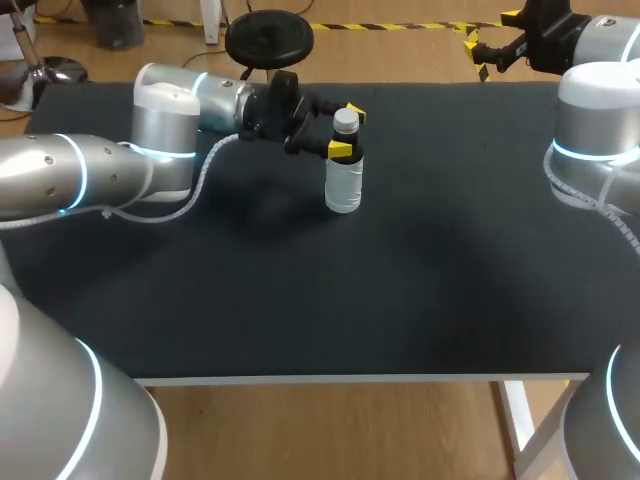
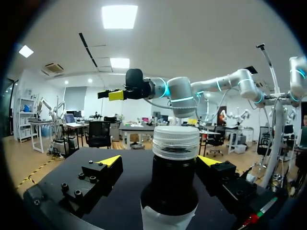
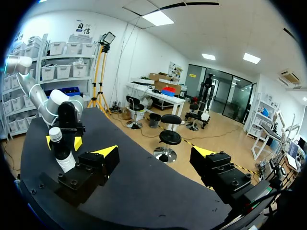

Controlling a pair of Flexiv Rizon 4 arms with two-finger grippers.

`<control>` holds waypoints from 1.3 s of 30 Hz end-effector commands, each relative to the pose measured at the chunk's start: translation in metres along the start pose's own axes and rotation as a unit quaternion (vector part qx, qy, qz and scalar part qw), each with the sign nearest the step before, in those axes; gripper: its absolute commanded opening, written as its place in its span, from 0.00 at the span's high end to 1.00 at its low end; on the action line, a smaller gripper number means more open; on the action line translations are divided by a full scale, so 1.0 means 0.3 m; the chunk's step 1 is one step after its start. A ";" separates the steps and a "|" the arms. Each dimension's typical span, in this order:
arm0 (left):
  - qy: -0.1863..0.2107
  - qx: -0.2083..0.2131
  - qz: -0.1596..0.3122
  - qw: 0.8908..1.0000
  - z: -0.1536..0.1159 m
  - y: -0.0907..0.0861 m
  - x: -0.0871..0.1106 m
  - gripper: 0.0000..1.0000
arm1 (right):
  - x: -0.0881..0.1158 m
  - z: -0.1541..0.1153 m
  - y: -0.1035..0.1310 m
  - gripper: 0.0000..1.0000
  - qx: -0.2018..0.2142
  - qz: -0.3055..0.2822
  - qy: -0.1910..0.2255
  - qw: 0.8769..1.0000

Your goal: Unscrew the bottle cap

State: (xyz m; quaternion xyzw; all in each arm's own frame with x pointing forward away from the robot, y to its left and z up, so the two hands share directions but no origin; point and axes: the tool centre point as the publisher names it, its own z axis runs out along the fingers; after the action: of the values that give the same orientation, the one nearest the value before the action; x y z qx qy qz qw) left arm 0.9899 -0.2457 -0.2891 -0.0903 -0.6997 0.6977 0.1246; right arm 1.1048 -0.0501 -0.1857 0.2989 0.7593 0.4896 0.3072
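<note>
A small clear bottle (image 1: 343, 178) with a dark neck and a white ribbed cap (image 1: 345, 120) stands upright on the black table (image 1: 400, 280), about midway across, toward the back. My left gripper (image 1: 347, 131) comes in level from the left and is open, one yellow tip on each side of the neck just under the cap. In the left wrist view the cap (image 2: 175, 141) sits between the fingers of that gripper (image 2: 159, 160), with a gap on both sides. My right gripper (image 1: 490, 45) hangs open and empty beyond the table's far right corner (image 3: 156, 152), well away from the bottle (image 3: 61, 153).
The black tabletop bears nothing besides the bottle. Its white front edge (image 1: 350, 379) runs along the near side. My right arm's grey body (image 1: 600, 140) stands at the right edge.
</note>
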 end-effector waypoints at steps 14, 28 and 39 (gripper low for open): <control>0.006 0.002 0.008 1.000 0.002 -0.001 -0.013 0.92 | 0.000 -0.002 0.001 0.00 0.001 0.000 0.000 1.000; -0.019 0.000 0.025 1.000 -0.044 -0.018 -0.010 1.00 | 0.000 -0.002 0.001 0.00 0.001 0.000 0.000 1.000; -0.048 0.000 0.043 0.998 -0.098 -0.028 -0.011 1.00 | 0.000 -0.002 0.001 0.00 0.001 0.000 0.000 1.000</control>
State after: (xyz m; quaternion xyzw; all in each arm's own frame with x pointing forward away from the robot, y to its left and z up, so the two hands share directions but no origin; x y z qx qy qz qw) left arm 1.0091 -0.2222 -0.2843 -0.0914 -0.6980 0.7070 0.0682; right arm 1.1048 -0.0501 -0.1857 0.2989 0.7593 0.4896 0.3072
